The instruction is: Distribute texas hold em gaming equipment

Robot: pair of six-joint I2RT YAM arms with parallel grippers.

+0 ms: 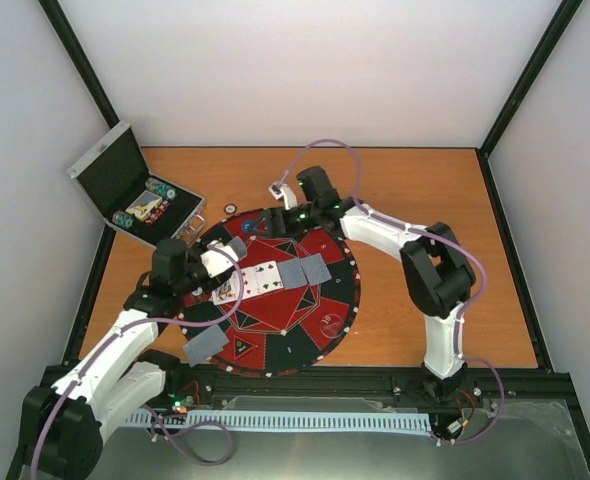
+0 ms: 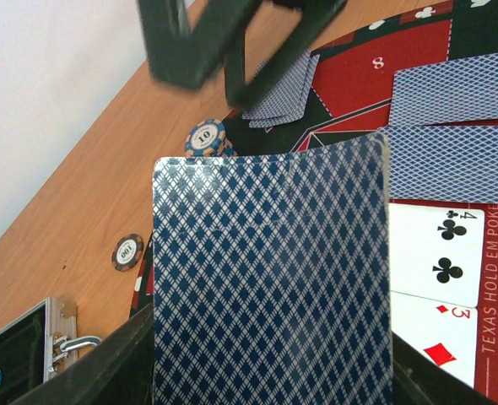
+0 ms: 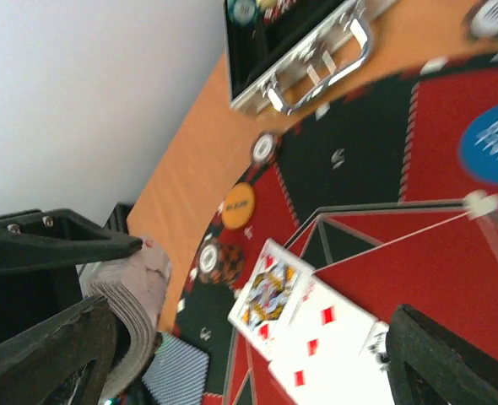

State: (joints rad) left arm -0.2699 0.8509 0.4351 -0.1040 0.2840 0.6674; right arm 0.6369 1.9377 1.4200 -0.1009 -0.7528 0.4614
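White panels are walling a wooden table (image 1: 415, 180). At far left the silver case (image 1: 105, 170) is lying open, chips (image 1: 157, 190) inside. Right of it, the left gripper (image 2: 270, 384) is clamping a deck (image 2: 270, 270) of blue-backed cards over the round mat (image 1: 330, 300), whose print is reading "TEXAS HOLD EM". A chip (image 2: 207, 137) marked "10" is sitting at the mat's far edge. Mid-mat, face-up cards (image 2: 439, 253) are lying beside face-down cards (image 1: 303, 270). The right gripper (image 1: 280, 222) is hovering over the far edge, jaws spread, empty.

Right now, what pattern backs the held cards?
The cards: blue diamond lattice on white, clearest in left wrist view.
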